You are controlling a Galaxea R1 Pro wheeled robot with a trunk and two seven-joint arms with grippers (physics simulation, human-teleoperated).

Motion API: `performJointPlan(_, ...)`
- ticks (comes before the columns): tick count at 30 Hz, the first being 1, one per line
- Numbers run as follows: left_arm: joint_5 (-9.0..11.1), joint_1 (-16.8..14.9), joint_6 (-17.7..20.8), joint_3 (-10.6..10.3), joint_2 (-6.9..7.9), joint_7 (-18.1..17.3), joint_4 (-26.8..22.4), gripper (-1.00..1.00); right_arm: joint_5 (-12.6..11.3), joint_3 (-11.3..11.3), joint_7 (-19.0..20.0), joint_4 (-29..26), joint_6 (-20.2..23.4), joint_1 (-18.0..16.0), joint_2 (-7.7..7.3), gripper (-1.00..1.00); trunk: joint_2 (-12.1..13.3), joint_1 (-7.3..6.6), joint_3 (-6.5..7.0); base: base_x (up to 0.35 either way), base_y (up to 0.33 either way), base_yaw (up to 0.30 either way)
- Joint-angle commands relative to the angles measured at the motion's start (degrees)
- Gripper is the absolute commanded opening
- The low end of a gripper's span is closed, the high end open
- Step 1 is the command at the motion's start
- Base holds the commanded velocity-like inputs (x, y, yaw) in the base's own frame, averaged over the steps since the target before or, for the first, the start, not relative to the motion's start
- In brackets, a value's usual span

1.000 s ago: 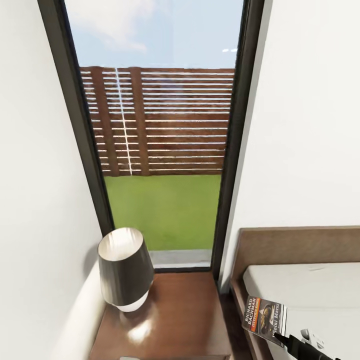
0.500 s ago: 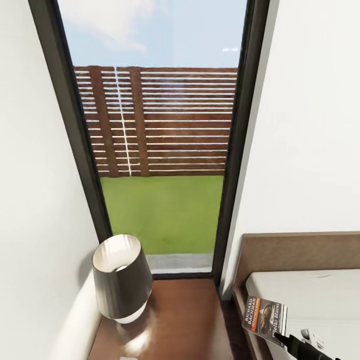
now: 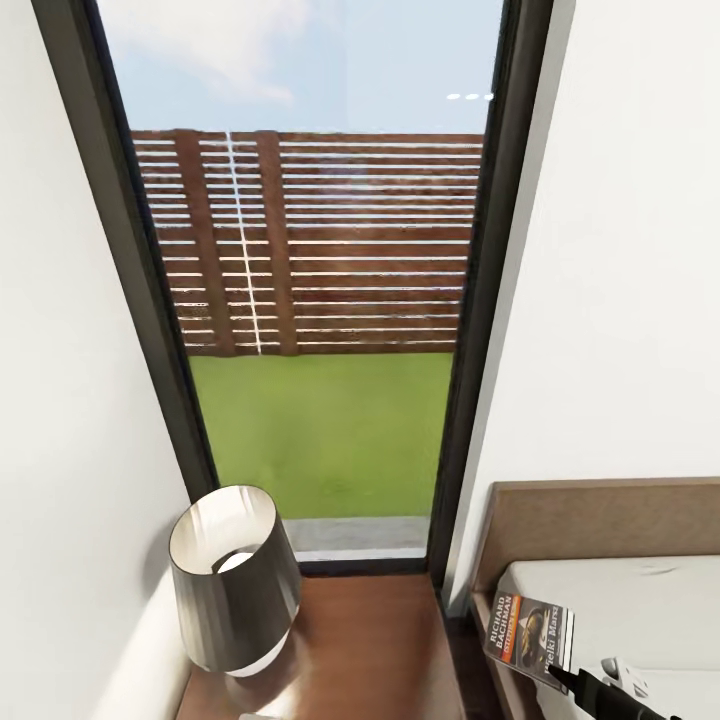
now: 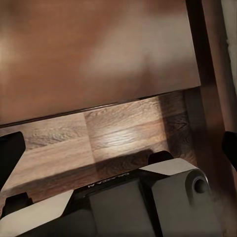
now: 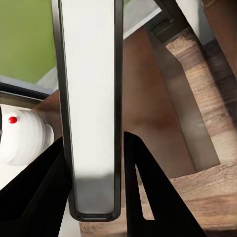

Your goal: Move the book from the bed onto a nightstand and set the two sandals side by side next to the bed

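The book (image 3: 530, 634), a dark paperback with white lettering and an orange band, hangs upright over the gap between the bed (image 3: 640, 600) and the nightstand (image 3: 370, 640). My right gripper (image 3: 560, 678) is shut on its lower corner. In the right wrist view the book (image 5: 91, 98) appears edge-on between the two black fingers (image 5: 143, 187), above the nightstand's brown top (image 5: 145, 98). My left gripper (image 4: 121, 145) is open, low over the plank floor (image 4: 98, 133) at the nightstand's edge (image 4: 98, 49). The sandals are out of view.
A dark-shaded lamp (image 3: 235, 580) with a white base (image 5: 24, 138) stands on the left part of the nightstand. A tall black-framed window (image 3: 320, 300) rises behind it. White walls close in on both sides. The brown headboard (image 3: 600, 520) stands at the right.
The whole head view has shifted: lamp, nightstand and headboard sit lower in the picture and the window looks larger, so the camera moved. The book stays held in my right gripper.
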Motion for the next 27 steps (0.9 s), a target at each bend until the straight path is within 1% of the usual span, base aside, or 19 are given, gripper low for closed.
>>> performJointPlan(1,0.4,-0.06,-0.25,-0.49,0.01,-0.17,0.06,1.0,-0.38,-0.15,0.19,-0.02,0.62,-0.04,-0.01,-1.0,-0.13,0.04,-0.13,0.01,0.0,0.0)
performJointPlan(9,0.43,-0.06,-0.38,-0.41,0.1,-0.55,-0.08,1.0,-0.38,-0.16,0.21,-0.02,0.62,-0.04,-0.01,-1.0,-0.13,0.04,-0.13,0.001,0.0,0.0)
performJointPlan(11,0.42,-0.06,-0.39,-0.31,0.08,-2.24,-0.21,1.0,-0.38,-0.16,0.22,-0.02,0.62,-0.04,-0.01,-1.0,-0.13,0.04,-0.13,0.0,0.0,0.0)
performJointPlan(13,0.41,-0.06,-0.37,-0.19,0.1,-5.93,-0.65,1.0,-0.38,-0.15,0.25,-0.02,0.62,-0.04,-0.01,-1.0,-0.13,0.04,-0.13,0.0,0.0,0.0)
performJointPlan(14,0.41,-0.06,-0.28,-0.13,0.24,-9.68,-1.29,1.0,-0.38,-0.17,0.26,-0.02,0.62,-0.04,-0.01,-1.0,-0.13,0.04,-0.13,0.0,0.0,0.0)
performJointPlan(15,0.41,-0.06,-0.2,-0.09,0.39,-11.86,-1.71,1.0,-0.38,-0.17,0.26,-0.02,0.62,-0.04,-0.01,-1.0,-0.13,0.04,-0.13,0.0,0.0,0.0)
performJointPlan(16,0.41,-0.06,-0.05,-0.05,0.86,-16.69,-2.6,1.0,-0.38,-0.16,0.26,-0.02,0.62,-0.04,-0.01,-1.0,-0.13,0.04,-0.13,0.0,0.0,0.0)
performJointPlan(17,0.42,-0.06,0.02,-0.03,1.22,-19.18,-3.03,1.0,-0.38,-0.17,0.24,-0.02,0.62,-0.04,-0.01,-1.0,-0.13,0.04,-0.13,0.0,0.0,0.0)
performJointPlan(19,0.51,-0.2,0.74,0.05,3.1,-28.74,-4.48,1.0,-0.38,-0.15,0.25,-0.02,0.62,-0.04,-0.01,-1.0,-0.13,0.04,-0.13,0.0,0.0,0.0)
performJointPlan(20,0.58,-0.28,1.14,0.08,3.56,-30.9,-4.77,1.0,-0.38,-0.15,0.26,-0.02,0.62,-0.04,-0.01,-1.0,-0.13,0.04,-0.13,0.0,0.0,0.0)
performJointPlan(21,0.81,-0.45,2.33,0.2,4.34,-34.92,-5.26,1.0,-0.38,-0.14,0.27,-0.02,0.62,-0.05,-0.01,-1.0,-0.13,0.04,-0.13,0.0,0.0,0.0)
performJointPlan(22,0.99,-0.55,3.12,0.25,4.68,-36.72,-5.48,1.0,-0.38,-0.14,0.27,-0.02,0.62,-0.05,-0.01,-1.0,-0.13,0.04,-0.13,0.0,0.0,0.0)
performJointPlan(23,1.43,-0.71,4.93,0.33,5.22,-39.75,-5.96,1.0,-0.38,-0.17,0.27,-0.02,0.62,-0.04,-0.01,-1.0,-0.13,0.04,-0.13,0.0,0.0,0.0)
performJointPlan(27,2.32,-0.92,8.4,0.43,5.79,-43.19,-8.15,1.0,-0.38,-0.15,0.28,-0.02,0.62,-0.04,-0.01,-1.0,-0.13,0.04,-0.13,0.0,0.0,0.0)
